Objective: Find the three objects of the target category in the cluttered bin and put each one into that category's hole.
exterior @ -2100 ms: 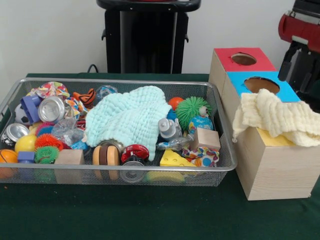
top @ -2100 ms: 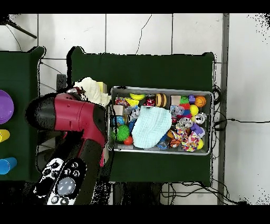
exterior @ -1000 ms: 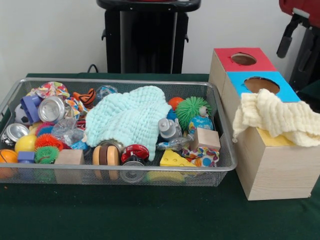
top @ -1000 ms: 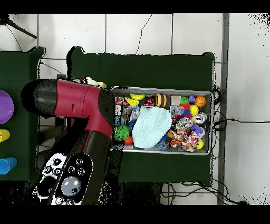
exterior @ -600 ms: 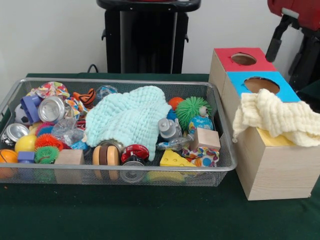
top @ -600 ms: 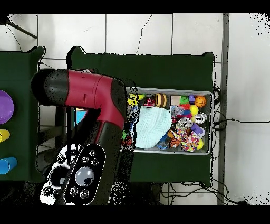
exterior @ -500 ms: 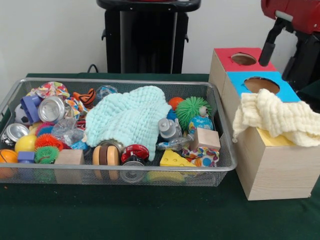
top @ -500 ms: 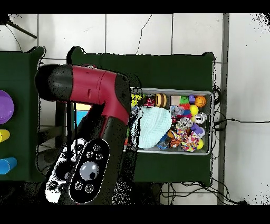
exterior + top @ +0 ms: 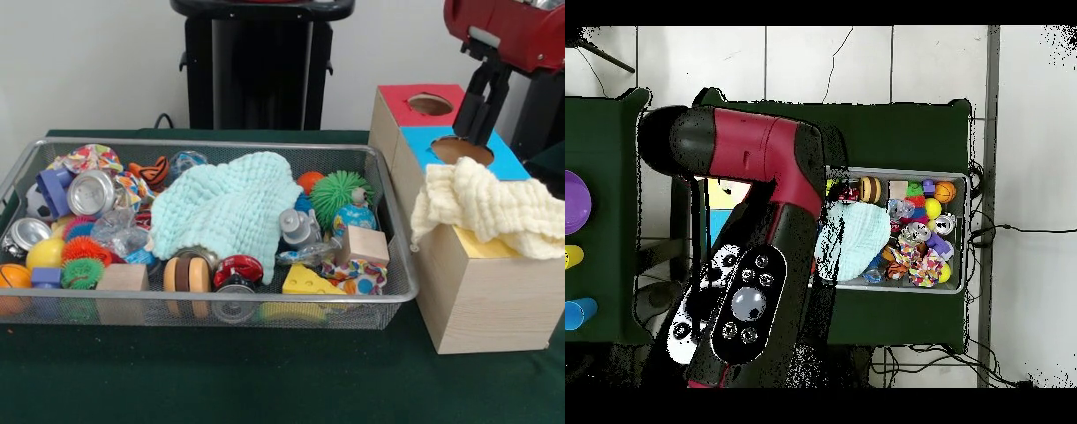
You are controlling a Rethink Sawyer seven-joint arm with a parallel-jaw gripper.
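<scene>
The tool [image 9: 478,110] hangs above the blue-topped hole [image 9: 458,148] of the wooden sorting box [image 9: 481,296]; it is pressed together. A pale yellow crinkled cloth [image 9: 494,205] drapes over the yellow hole, and a light-green crinkled cloth [image 9: 228,210] lies in the wire mesh bin [image 9: 265,311]. Descend onto the middle of the green cloth, clear of the neighbouring toys, and pinch a raised fold

Red and black arm [image 9: 755,200] high at the front view's upper right, gripper [image 9: 479,104] pointing down.
</scene>
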